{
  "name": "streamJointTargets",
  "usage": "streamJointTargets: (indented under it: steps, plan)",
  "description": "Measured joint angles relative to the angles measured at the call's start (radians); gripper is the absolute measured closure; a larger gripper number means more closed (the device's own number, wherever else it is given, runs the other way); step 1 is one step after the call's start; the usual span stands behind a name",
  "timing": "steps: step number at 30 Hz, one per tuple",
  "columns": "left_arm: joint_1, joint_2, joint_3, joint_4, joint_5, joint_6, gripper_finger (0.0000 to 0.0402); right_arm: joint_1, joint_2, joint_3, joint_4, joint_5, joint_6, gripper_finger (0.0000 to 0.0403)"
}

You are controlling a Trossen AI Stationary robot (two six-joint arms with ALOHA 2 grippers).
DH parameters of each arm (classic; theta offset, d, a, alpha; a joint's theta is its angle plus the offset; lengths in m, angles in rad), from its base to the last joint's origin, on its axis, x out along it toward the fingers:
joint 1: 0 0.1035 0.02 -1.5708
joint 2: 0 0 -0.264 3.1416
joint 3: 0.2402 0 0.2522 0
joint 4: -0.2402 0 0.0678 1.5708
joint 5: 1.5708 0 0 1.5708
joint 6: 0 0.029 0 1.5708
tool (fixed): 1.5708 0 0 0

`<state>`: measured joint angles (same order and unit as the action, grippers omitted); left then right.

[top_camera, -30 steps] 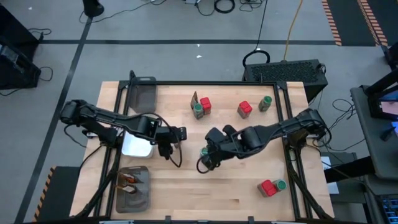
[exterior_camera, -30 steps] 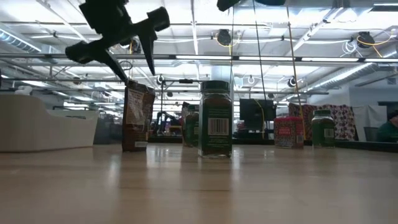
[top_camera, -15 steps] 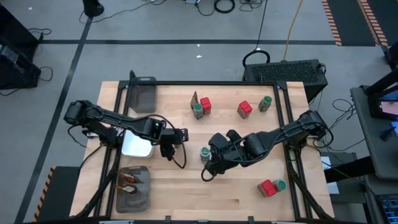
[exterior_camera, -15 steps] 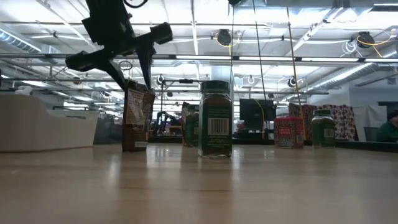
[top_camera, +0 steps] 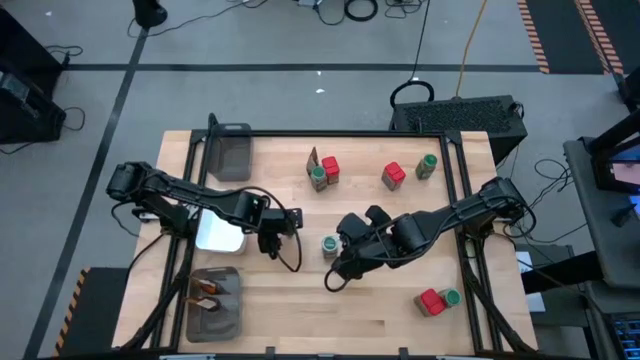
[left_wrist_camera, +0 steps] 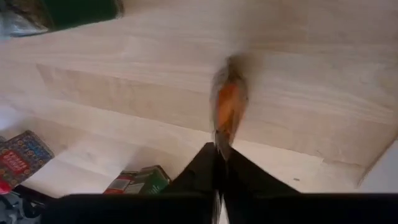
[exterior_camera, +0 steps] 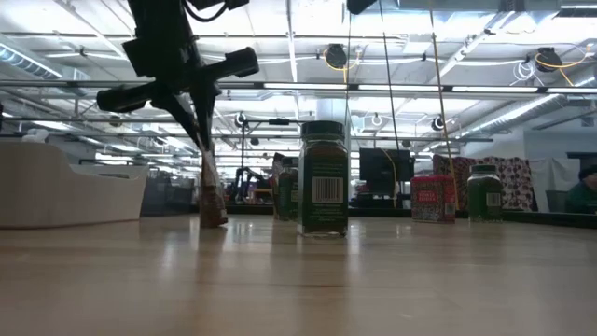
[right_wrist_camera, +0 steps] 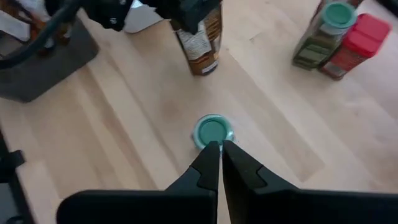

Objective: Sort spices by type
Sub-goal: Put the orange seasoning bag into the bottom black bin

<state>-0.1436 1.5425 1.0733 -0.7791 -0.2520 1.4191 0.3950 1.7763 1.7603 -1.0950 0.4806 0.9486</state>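
A brown-orange sachet point(exterior_camera: 212, 198) stands on the wooden table, and my left gripper point(exterior_camera: 201, 140) is shut on its top. The same sachet point(right_wrist_camera: 202, 50) also shows in the right wrist view. Right of it a jar with a green lid point(top_camera: 328, 244) stands upright on its base. My right gripper point(right_wrist_camera: 219, 148) hangs shut above the jar's lid point(right_wrist_camera: 212, 131), clear of it, and holds nothing. Other spices stand farther off: red boxes point(top_camera: 393, 176), more jars point(top_camera: 427, 166) and another sachet point(top_camera: 313, 158). My left gripper pinches the sachet's top end point(left_wrist_camera: 222, 132) between its two fingers. The fingers point(exterior_camera: 191, 117) come from above, slanting down. The sachet stands upright below them with its bottom end point(exterior_camera: 214, 221) on the table.
A white dish point(top_camera: 220, 232) sits just left of my left gripper. One grey mesh tray point(top_camera: 232, 152) is at the far left. Another point(top_camera: 213, 302) at the near left holds sachets. A red box and a jar point(top_camera: 437, 300) stand together at the near right.
My left gripper has sunk a little onto the sachet and shut on its top end. The sachet has stayed on the table. In the low view it now shows much narrower than before.
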Motion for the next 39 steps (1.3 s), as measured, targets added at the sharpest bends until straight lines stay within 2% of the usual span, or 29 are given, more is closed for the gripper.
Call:
streamJointTargets:
  steps: [5, 8, 15, 21, 28, 33, 39]
  plan:
    - [0.000, -0.001, 0.011, -0.050, -0.015, -0.013, 0.0395, 0.000, 0.000, 0.000, -0.018, 0.026, -0.014, 0.0403]
    - [-0.001, -0.005, 0.064, -0.121, -0.019, -0.095, 0.0397, -0.001, 0.000, 0.000, -0.017, 0.039, -0.026, 0.0403]
    - [-0.033, -0.058, 0.277, -0.376, 0.097, -0.430, 0.0399, -0.001, 0.000, 0.000, -0.017, 0.053, -0.036, 0.0403]
    - [-0.093, -0.109, 0.426, -0.540, 0.195, -0.876, 0.0400, -0.002, 0.000, 0.000, -0.014, 0.053, -0.028, 0.0403]
    - [-0.252, -0.187, 0.492, -0.674, 0.300, -1.357, 0.0401, -0.001, 0.000, 0.000, -0.007, 0.052, 0.024, 0.0403]
    - [-0.431, -0.251, 0.492, -0.676, 0.354, -1.638, 0.0401, 0.000, 0.000, 0.000, 0.025, 0.057, 0.034, 0.0403]
    - [-0.664, -0.263, 0.492, -0.667, 0.357, -1.927, 0.0401, -0.003, 0.000, 0.000, 0.061, 0.097, 0.032, 0.0403]
